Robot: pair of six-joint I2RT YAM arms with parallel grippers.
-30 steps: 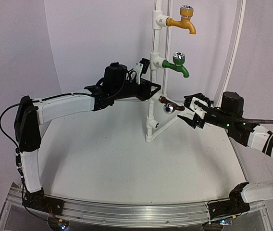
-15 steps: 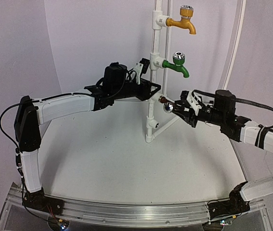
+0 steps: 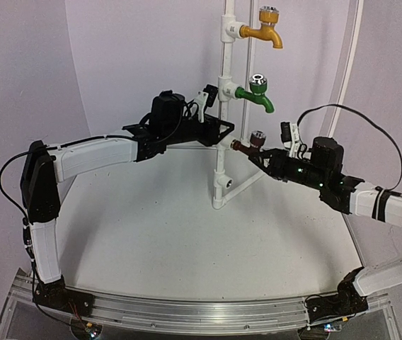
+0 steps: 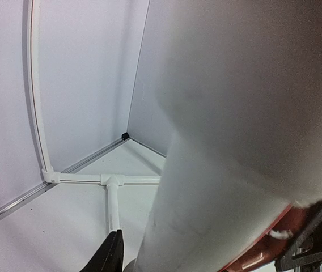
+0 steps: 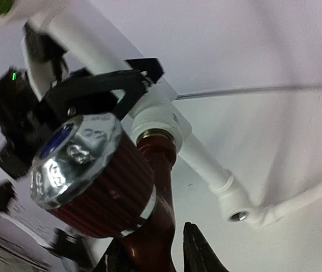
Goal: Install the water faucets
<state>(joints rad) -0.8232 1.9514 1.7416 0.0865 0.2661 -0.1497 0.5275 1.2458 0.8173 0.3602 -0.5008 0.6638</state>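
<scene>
The white table (image 3: 151,241) carries 1 white pipe stand (image 3: 224,78), whose foot sits in the far half, about midway between the left and right edges. Its upright pipe rises well above both arms.

The left arm (image 3: 95,156) reaches in from the near left corner, and the right arm (image 3: 371,202) comes from the near right corner. Both meet at the stand's lower part.

The left gripper (image 3: 219,134) is clamped on the upright pipe just below the middle socket. In the left wrist view the pipe fills the space between the jaws, with 1 dark finger (image 4: 113,255) showing at the bottom edge.

The right gripper (image 3: 261,154) is closed on the dark brown faucet (image 3: 250,144), its 2 fingers pressed against either side of the faucet's body beneath the ribbed knob. That faucet sits on the stand's right side, its inlet end at the lowest side socket (image 5: 155,122), with the silver cap turned upward.

The green faucet (image 3: 254,95) is seated in the middle socket, spout curving right and down. The yellow-orange faucet (image 3: 265,32) is in the top socket, pointing the same way.
</scene>
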